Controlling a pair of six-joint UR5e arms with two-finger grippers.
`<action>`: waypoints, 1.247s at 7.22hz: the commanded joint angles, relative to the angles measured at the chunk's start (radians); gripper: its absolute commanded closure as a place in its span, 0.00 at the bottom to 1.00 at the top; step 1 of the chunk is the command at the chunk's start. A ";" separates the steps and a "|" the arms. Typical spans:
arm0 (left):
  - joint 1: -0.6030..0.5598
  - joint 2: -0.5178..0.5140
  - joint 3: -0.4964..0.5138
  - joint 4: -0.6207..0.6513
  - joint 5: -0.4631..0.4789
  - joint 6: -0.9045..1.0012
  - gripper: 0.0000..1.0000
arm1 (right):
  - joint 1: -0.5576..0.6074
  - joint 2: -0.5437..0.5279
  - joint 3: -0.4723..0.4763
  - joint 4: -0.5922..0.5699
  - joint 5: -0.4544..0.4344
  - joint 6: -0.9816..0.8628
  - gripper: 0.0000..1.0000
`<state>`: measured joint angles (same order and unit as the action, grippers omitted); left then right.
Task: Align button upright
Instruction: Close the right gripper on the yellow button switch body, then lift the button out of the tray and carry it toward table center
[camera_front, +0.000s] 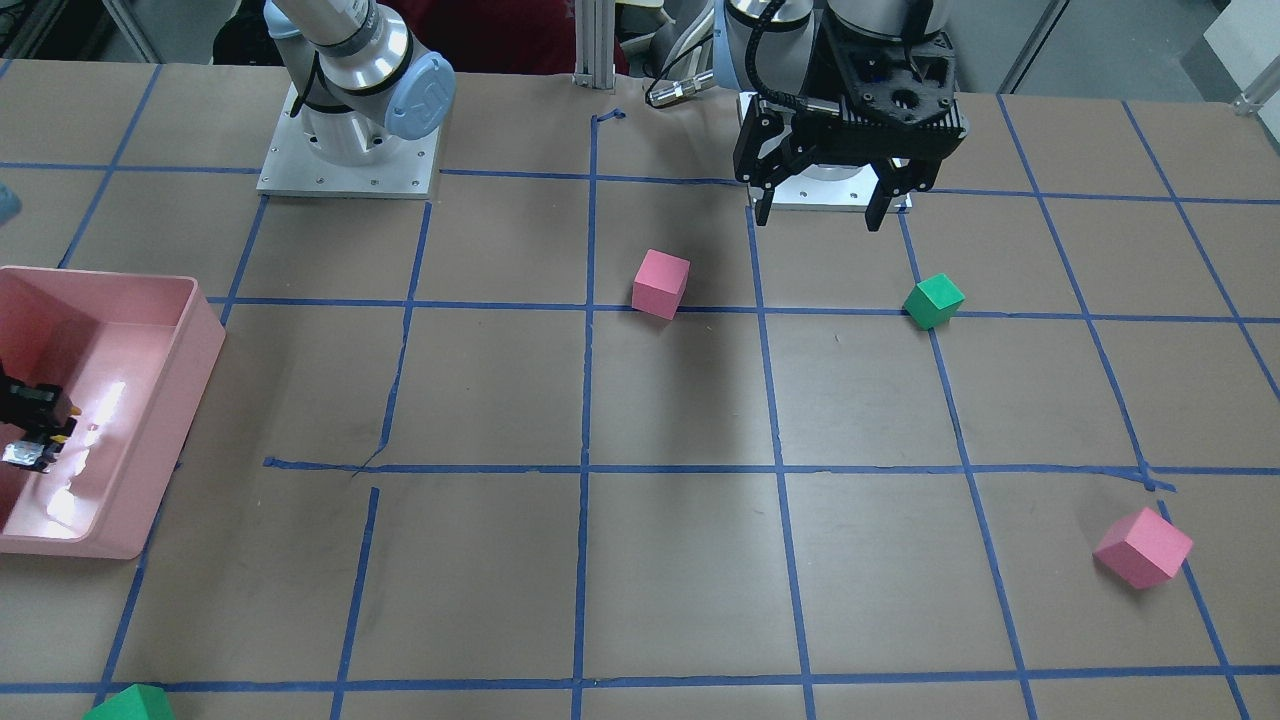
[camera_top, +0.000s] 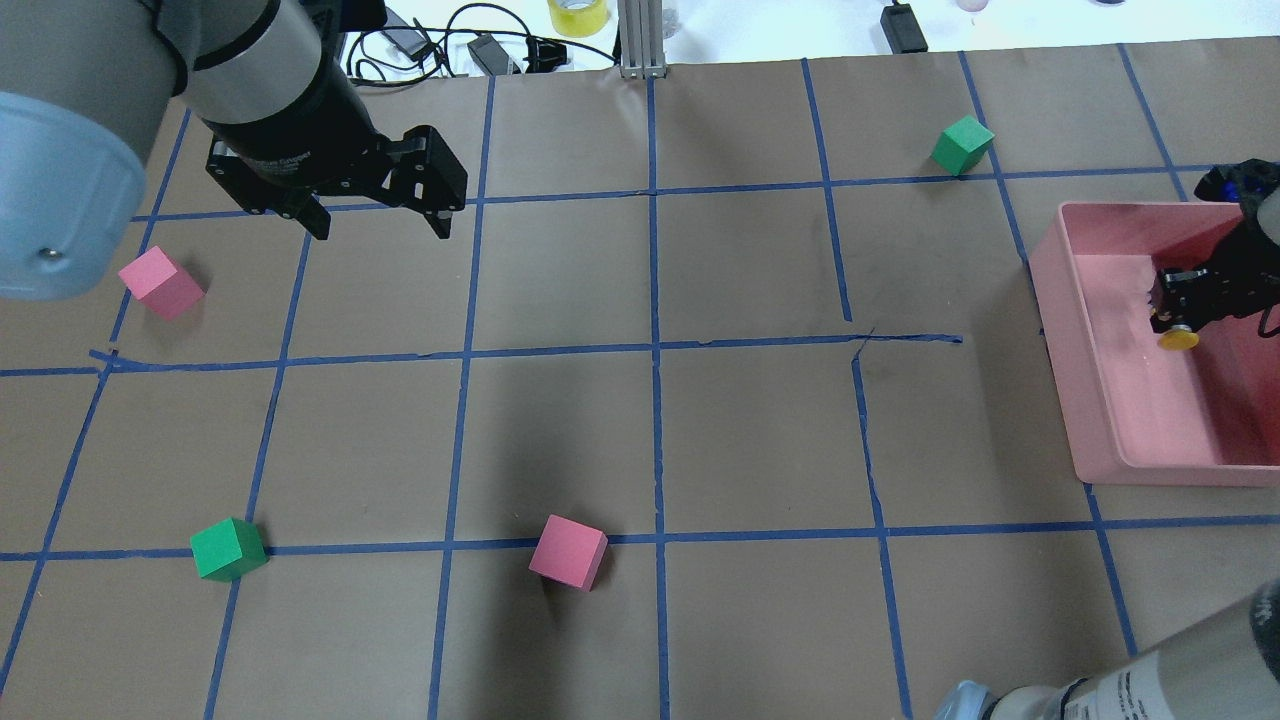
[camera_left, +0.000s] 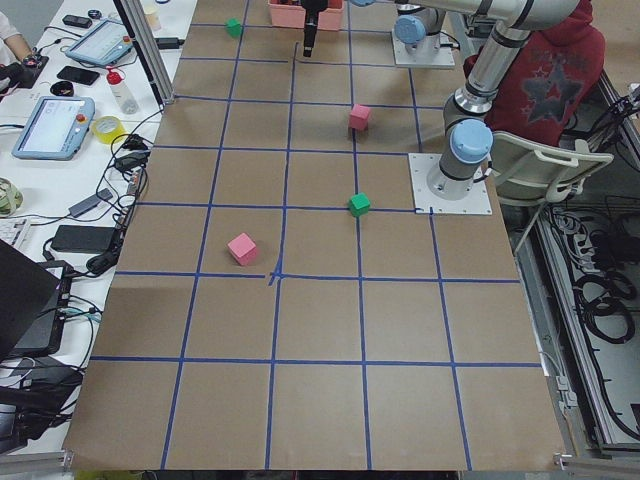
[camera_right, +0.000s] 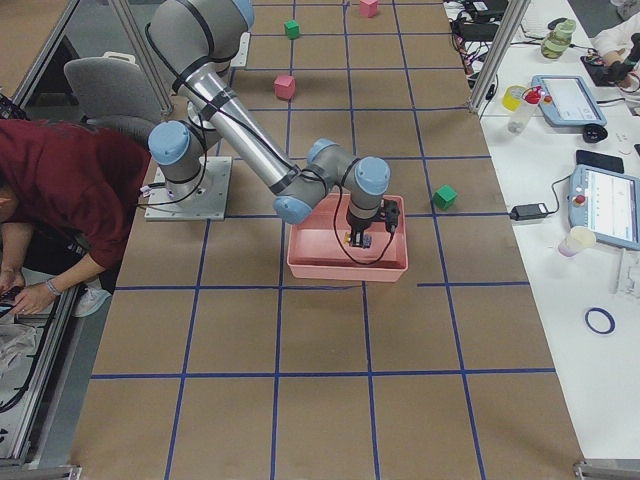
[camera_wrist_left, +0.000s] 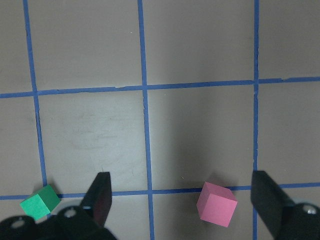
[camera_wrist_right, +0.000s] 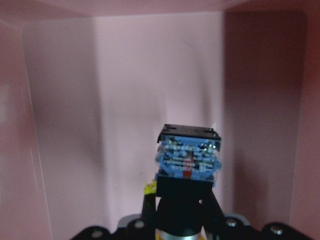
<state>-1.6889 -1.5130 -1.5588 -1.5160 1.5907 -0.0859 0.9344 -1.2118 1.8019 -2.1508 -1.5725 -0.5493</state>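
Honestly only partway: got button (camera_top: 1178, 339) pinched in right tool (camera_top: 1182, 305) inside bin (camera_top: 1075, 380), left tool (camera_top: 380, 228) wide open, yet to stand it upright.

L gripper (camera_top: 380, 222) jaws wide, pointing down, R gripper (camera_top: 1182, 312) clamped on button (camera_top: 1178, 340), arm outstretched

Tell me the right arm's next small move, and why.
Probably lift the button up out of the bin, still gripped. The right gripper has its jaws shut on the black neck inside the bin, base pointing away from the wrist.
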 joint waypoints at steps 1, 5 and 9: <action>0.000 0.002 -0.001 -0.001 0.000 0.000 0.00 | 0.015 -0.064 -0.053 0.018 0.000 0.003 1.00; 0.000 0.002 -0.001 -0.001 0.000 0.000 0.00 | 0.269 -0.065 -0.122 0.052 0.015 0.264 1.00; 0.000 0.002 -0.001 -0.001 0.000 0.000 0.00 | 0.597 -0.005 -0.138 0.035 0.005 0.612 1.00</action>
<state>-1.6889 -1.5110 -1.5601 -1.5171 1.5907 -0.0859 1.4270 -1.2453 1.6672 -2.1086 -1.5688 -0.0298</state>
